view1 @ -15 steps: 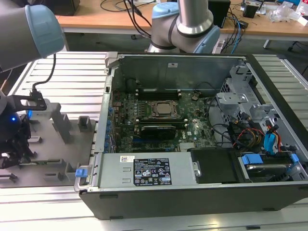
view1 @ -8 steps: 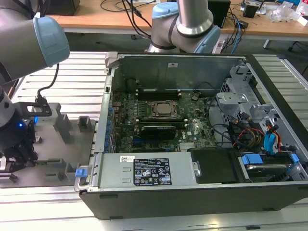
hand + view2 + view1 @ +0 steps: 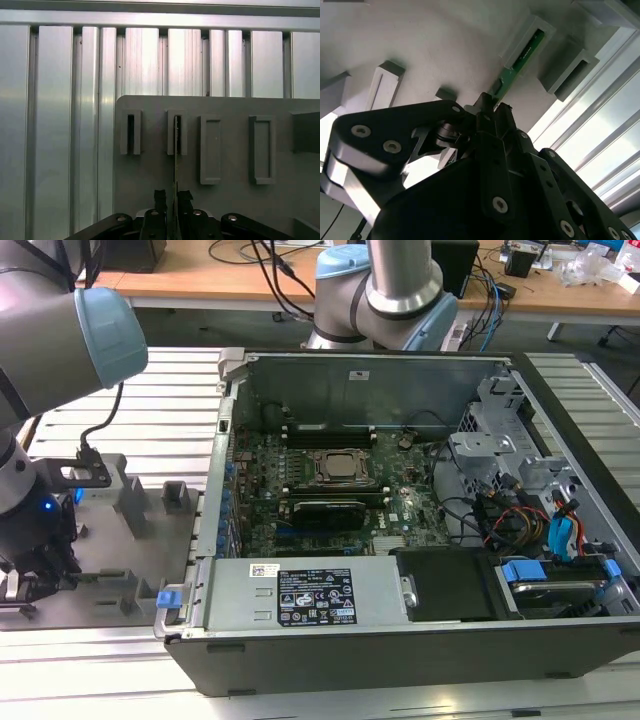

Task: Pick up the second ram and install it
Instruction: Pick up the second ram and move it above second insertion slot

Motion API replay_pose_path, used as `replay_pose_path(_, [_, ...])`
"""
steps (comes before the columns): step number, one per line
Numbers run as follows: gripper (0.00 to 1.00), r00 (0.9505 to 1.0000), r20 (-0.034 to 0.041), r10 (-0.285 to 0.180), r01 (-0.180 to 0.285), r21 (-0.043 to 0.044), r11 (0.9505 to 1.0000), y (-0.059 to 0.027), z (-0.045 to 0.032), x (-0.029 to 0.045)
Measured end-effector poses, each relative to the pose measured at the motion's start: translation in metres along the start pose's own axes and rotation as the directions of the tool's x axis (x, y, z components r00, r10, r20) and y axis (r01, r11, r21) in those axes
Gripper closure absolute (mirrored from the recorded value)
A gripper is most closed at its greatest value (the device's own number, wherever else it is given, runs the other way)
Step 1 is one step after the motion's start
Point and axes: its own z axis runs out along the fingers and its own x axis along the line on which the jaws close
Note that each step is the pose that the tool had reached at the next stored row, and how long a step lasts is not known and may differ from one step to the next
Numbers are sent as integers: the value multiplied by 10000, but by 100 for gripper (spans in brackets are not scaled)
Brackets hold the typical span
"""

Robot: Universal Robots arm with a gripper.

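We're on the second ram (image 3: 175, 170), jaws part open around it.
Its long axis runs from the gripper (image 3: 172, 194) straight into the grey slot (image 3: 171, 132).

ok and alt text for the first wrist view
The end effector is lined up on the second ram, a thin board seen edge-on, its far end standing in a slotted grey holder. Three more holders sit beside it on a grey plate.
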Motion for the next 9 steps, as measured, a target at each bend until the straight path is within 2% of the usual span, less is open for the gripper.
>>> replay_pose_path(3, [76,10000,3,0,0,1,10000,0,1,0])
replay_pose_path(4, [78,10000,5,0,0,1,10000,-1,2,0])
replay_pose_path(5, [84,10000,3,0,0,1,10000,0,1,0])
replay_pose_path(9, [86,10000,6,0,0,1,10000,0,2,0])
